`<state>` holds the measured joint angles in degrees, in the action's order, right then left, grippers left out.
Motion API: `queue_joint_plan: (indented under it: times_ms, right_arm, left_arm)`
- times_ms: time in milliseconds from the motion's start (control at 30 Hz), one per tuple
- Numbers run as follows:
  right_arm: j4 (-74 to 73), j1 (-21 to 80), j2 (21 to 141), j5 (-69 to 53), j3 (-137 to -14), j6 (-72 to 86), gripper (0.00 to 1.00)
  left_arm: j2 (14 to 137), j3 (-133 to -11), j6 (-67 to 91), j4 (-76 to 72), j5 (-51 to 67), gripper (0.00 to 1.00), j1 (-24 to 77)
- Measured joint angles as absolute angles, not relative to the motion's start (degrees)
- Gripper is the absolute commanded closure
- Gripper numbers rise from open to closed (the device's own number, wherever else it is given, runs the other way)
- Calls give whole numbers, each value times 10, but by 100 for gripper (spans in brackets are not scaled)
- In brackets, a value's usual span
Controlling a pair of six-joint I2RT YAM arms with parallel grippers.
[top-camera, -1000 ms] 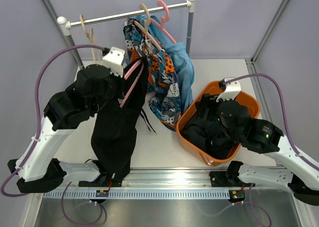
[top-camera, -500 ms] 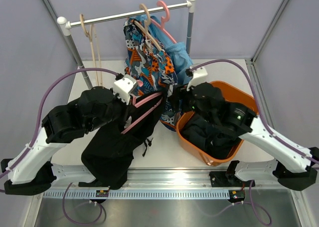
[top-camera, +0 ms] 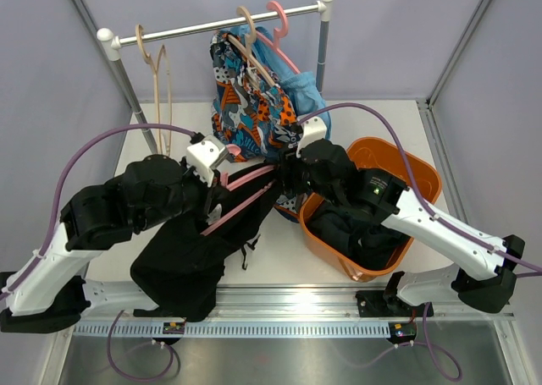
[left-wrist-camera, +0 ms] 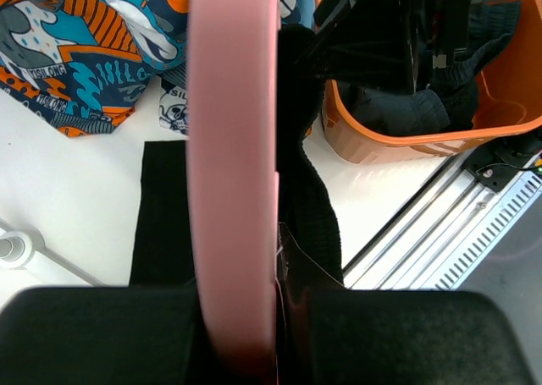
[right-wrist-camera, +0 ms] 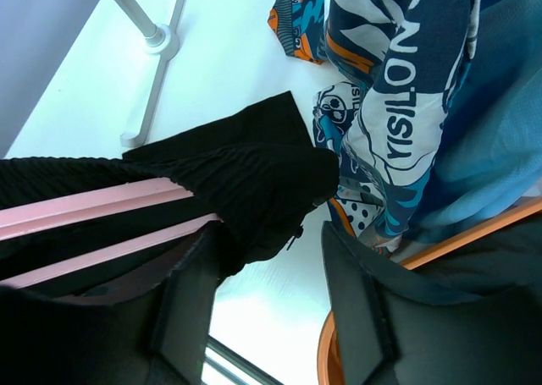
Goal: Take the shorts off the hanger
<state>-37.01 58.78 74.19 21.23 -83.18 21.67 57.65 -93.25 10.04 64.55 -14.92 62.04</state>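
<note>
My left gripper is shut on a pink hanger that carries the black shorts, held off the rack over the table. In the left wrist view the hanger runs between my fingers and the black fabric lies beside it. My right gripper is open, its jaws on either side of the black shorts' waistband end at the hanger's tip. The patterned shorts and light blue shorts hang on the rack. A dark pair lies in the orange basket.
The rack rail spans the back, with an empty wooden hanger at the left and a pink hanger hook at the right. The rack's foot stands on the white table. A metal rail runs along the near edge.
My left arm swung the pink hanger with the black shorts down and to the right. My right gripper left the basket and moved left to the waistband end.
</note>
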Motion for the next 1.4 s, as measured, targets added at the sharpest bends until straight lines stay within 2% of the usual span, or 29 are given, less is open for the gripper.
queue_joint_plan:
  times_ms: [167, 200, 300, 333, 633, 1000, 1400]
  right_arm:
    - [-361, 588, 745, 213, -831, 225, 69]
    - [-357, 588, 746, 213, -831, 227, 77]
    - [-351, 588, 749, 215, -831, 227, 91]
    - [-349, 588, 750, 216, -831, 227, 99]
    - [-350, 579, 750, 230, -831, 224, 100]
    - [-372, 487, 750, 228, -833, 218, 100]
    - [-367, 482, 717, 195, -808, 224, 100]
  left_arm:
    - [566, -931, 99, 646, -144, 100, 620]
    - [564, -931, 98, 646, -143, 100, 620]
    - [558, -927, 94, 646, -138, 100, 620]
    - [555, -924, 93, 646, -136, 100, 620]
    - [537, -916, 82, 646, -111, 100, 620]
    - [519, -913, 57, 611, -61, 100, 620]
    - [456, -881, 59, 552, -65, 100, 620]
